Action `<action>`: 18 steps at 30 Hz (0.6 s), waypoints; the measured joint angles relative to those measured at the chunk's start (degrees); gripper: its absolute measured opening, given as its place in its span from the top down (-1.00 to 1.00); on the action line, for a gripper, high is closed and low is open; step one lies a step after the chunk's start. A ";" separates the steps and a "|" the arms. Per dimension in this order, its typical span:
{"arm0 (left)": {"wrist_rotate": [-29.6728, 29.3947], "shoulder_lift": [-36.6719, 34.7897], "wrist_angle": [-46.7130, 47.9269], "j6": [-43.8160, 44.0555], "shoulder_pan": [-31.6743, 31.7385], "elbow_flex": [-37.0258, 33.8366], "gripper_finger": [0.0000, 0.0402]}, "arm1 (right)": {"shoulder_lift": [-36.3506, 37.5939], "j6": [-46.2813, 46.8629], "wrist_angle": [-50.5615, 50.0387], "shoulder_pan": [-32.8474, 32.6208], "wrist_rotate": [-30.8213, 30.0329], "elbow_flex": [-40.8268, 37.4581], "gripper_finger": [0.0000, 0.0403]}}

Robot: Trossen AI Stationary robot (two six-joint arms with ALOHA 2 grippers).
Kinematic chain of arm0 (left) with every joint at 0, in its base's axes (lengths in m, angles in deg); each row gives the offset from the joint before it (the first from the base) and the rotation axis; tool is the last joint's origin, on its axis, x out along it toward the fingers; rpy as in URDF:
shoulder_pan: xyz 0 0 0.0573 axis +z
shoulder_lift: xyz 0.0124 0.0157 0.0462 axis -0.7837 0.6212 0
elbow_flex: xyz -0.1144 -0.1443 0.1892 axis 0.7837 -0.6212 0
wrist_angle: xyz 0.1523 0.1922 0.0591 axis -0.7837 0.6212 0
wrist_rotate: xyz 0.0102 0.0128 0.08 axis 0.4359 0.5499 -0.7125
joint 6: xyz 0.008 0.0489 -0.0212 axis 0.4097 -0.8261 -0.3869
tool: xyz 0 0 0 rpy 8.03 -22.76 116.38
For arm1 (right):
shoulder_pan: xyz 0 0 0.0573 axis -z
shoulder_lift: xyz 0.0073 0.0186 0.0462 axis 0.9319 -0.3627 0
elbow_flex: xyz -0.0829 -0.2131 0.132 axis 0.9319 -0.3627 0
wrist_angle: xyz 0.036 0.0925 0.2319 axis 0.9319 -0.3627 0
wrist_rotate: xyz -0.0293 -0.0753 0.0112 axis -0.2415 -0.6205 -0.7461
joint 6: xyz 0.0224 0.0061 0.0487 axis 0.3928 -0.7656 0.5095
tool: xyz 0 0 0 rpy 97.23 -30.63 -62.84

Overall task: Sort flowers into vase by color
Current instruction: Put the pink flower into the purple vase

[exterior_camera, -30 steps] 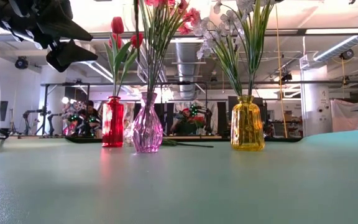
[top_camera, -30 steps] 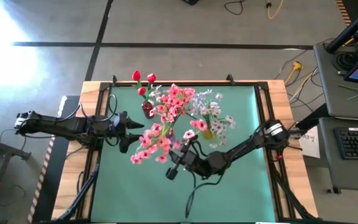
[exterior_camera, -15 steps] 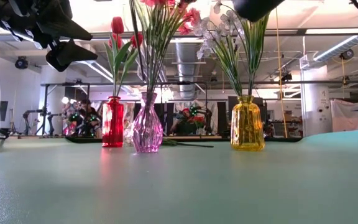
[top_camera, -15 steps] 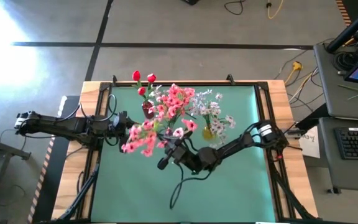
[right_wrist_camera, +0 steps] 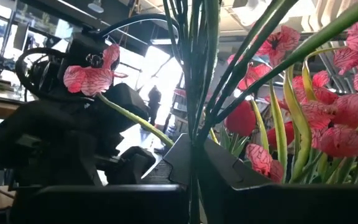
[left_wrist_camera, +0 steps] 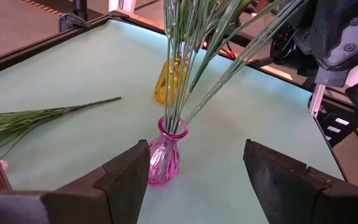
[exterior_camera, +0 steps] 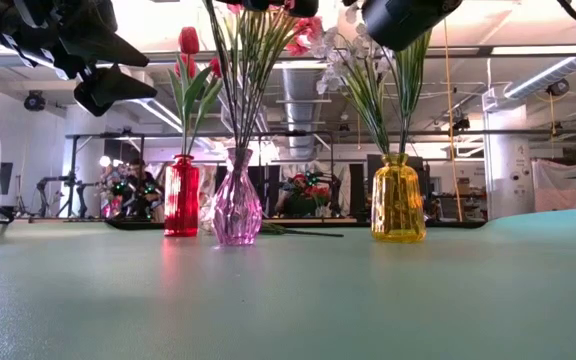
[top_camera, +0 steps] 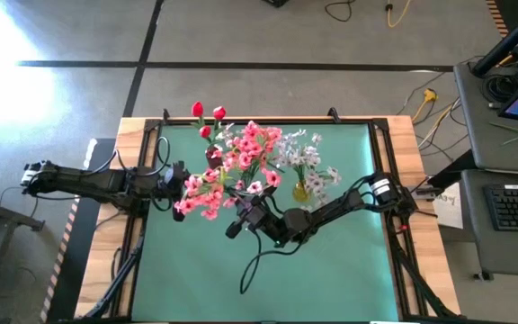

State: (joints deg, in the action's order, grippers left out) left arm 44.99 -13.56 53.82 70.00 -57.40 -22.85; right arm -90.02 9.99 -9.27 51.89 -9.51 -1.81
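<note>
Three vases stand in a row on my table: red (exterior_camera: 181, 196), pink (exterior_camera: 237, 207), yellow (exterior_camera: 398, 198). My right gripper (top_camera: 238, 221) is clamped on a pink spray (top_camera: 200, 192), its stem slanting down to the pink vase's mouth (other stems already in it). My left gripper (top_camera: 180, 186) hangs beside, fingers spread, holding nothing.

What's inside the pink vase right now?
The pink vase holds a bundle of green stems with pink blossoms on top. The stem ends inside the glass cannot be made out.
</note>
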 joint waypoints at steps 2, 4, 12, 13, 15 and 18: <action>0.00 0.04 0.02 0.00 0.00 0.00 -0.24 | 0.01 -0.25 -0.17 0.02 0.00 0.00 0.94; 0.00 0.22 0.00 0.00 0.00 0.00 -0.24 | 0.00 -0.42 -0.15 0.01 0.01 -0.29 0.94; 0.02 1.55 0.02 0.00 0.00 0.00 -0.24 | -0.01 0.52 -0.18 0.23 0.06 -1.94 0.94; 0.02 1.70 0.02 0.00 0.00 0.00 -0.24 | -0.01 0.69 -0.18 0.37 0.11 -1.95 0.94; 0.03 1.89 0.02 0.00 0.00 0.00 -0.24 | -0.01 0.83 -0.07 0.64 0.67 -1.95 0.94; 0.04 1.97 0.02 0.31 0.00 0.00 -0.24 | -0.01 1.72 0.02 1.09 1.92 -1.95 0.94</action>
State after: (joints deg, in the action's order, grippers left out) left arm 45.03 -11.60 53.84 70.31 -57.40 -22.85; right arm -90.03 11.71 -9.26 52.99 -7.59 -3.76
